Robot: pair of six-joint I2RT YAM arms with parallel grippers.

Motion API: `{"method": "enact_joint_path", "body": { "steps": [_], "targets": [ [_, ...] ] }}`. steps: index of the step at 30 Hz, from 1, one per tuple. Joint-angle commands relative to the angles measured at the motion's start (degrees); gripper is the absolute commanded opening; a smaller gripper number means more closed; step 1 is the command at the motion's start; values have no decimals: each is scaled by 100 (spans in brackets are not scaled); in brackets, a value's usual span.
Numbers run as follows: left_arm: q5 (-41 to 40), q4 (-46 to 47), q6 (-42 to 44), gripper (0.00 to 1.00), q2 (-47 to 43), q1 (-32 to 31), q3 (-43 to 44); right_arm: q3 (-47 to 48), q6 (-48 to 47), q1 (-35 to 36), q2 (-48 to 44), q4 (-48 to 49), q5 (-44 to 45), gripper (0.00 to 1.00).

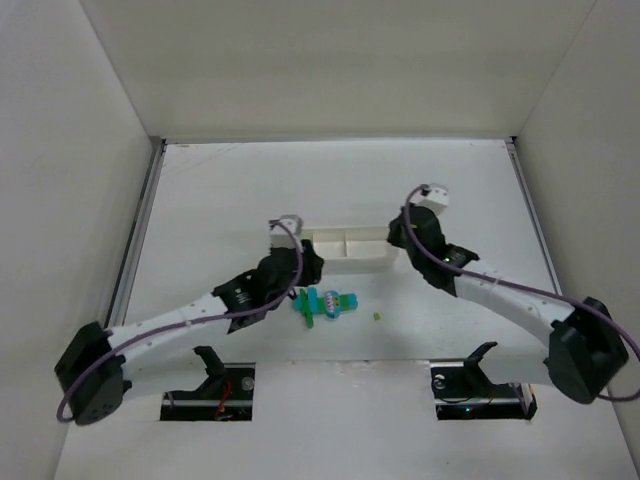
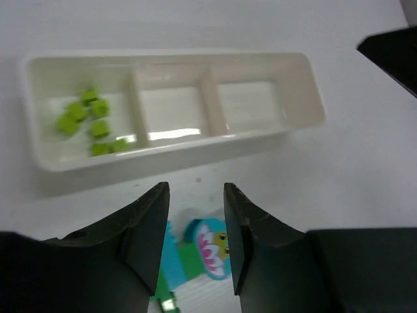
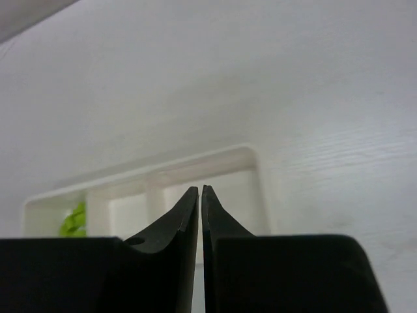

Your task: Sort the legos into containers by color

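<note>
Left pincer (image 2: 195,189) parted, empty, near tray (image 2: 176,153) wall and blue-green toy (image 2: 199,251) | right pincer (image 3: 199,190) shut, empty, at tray end

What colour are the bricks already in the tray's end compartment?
The bricks are yellow-green, clearest in the left wrist view.

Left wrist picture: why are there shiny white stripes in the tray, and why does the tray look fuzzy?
Left wrist view: the stripes are light glaring off the glossy floor of the tray; the left hand is moving fast, so the tray blurs. Right wrist view: the tray looks soft too.
</note>
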Motion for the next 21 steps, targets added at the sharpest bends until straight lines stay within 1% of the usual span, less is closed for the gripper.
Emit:
{"method": "enact_joint_path", "body": {
  "steps": [1,4,8,10,13,18,21],
  "targets": [
    [-199,12,767,34,969,-1119,956,-906,755,-515,-735,63,230,12],
    [-296,-269,733,31,1839,-1850,1598,-1373,932,-911,-1159,10,19,14],
    [-243,-507,303,29,2631,-2396,2126,-1637,994,-1263,-1475,-7,-113,17],
    [-208,-682,-48,28,2930,-2510,2337,-1743,1011,-1482,-1677,1,-236,19],
    [28,-815,-734,29,3387,-2502,2487,-1839,976,-1817,-1897,-7,-605,20],
    [-23,-981,-832,33,4021,-2546,2725,-2059,968,-1967,-2187,45,-860,21],
    [-24,-999,-841,34,4267,-2590,2857,-2130,941,-1950,-2284,54,-869,21]
  ]
}}
